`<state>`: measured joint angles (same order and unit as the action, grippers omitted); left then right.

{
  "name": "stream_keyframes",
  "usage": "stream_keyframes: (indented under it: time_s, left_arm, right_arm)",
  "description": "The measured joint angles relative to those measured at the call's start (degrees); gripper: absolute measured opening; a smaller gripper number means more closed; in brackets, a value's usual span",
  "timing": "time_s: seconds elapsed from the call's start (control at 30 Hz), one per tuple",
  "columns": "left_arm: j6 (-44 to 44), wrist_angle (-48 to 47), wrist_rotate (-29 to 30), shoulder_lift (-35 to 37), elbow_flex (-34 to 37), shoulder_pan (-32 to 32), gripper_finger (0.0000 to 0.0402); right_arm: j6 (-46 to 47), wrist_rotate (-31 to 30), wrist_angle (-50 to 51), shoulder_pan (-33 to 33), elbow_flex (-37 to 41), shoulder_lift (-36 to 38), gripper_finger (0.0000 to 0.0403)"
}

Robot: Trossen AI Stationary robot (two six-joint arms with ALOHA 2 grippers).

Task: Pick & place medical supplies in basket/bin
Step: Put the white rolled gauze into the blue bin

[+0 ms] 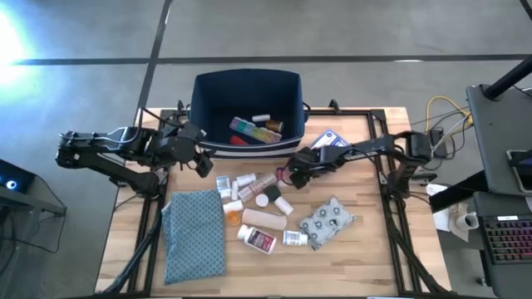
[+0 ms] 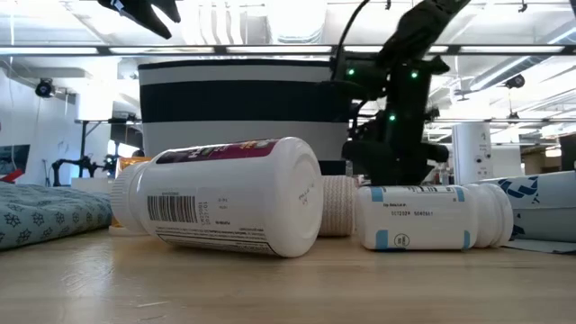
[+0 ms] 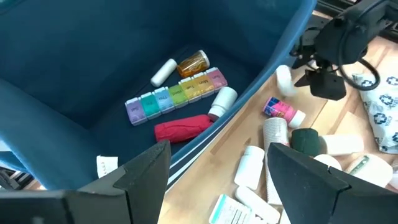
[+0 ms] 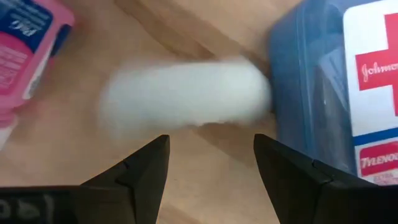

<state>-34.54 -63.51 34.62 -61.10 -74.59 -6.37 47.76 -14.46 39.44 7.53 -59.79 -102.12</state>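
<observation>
Right gripper (image 1: pixel 293 177) hung low over a small white item (image 4: pixel 186 93) beside the red-cross box (image 1: pixel 330 140); left gripper (image 1: pixel 202 162) waited by the bin (image 1: pixel 245 87).

Both pairs of fingers stood apart, holding nothing; the white item lay on the table, touching the box; inside the bin lay a rainbow pill organizer (image 3: pixel 176 97), a red tube (image 3: pixel 183 127) and small bottles; more pill bottles (image 1: pixel 258 239) and a grey pouch (image 1: pixel 326 221) lay on the table, near a teal cloth (image 1: pixel 194 234).
</observation>
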Motion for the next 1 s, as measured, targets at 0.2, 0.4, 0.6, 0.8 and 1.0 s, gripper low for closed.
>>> stream_keyframes:
  time_s: [0.2, 0.4, 0.6, 0.8, 1.0]
  left_arm:
    - [-0.1, 0.5, 0.0, 0.0, 0.0, 0.0, 0.0248]
    - [-0.1, 0.5, 0.0, 0.0, 0.0, 0.0, 0.0248]
    - [-0.1, 0.4, 0.0, 0.0, 0.0, 0.0, 0.0248]
    - [-0.1, 0.4, 0.1, 0.0, 0.0, 0.0, 0.0248]
    - [0.0, 0.3, 0.1, 0.0, 0.0, -0.1, 0.0248]
  right_arm:
    - [-1.2, -3.5, 7.0, -0.4, -6.4, -0.6, 0.0226]
    - [-7.9, -0.8, 5.1, 1.1, -9.4, -0.9, 0.0228]
    - [-11.5, 5.6, 1.3, 0.9, -8.7, -1.2, 0.0230]
    - [-11.2, 5.4, -5.2, 0.9, -4.9, -1.2, 0.0231]
    - [-7.9, 5.1, -15.5, 1.0, 0.6, -1.2, 0.0233]
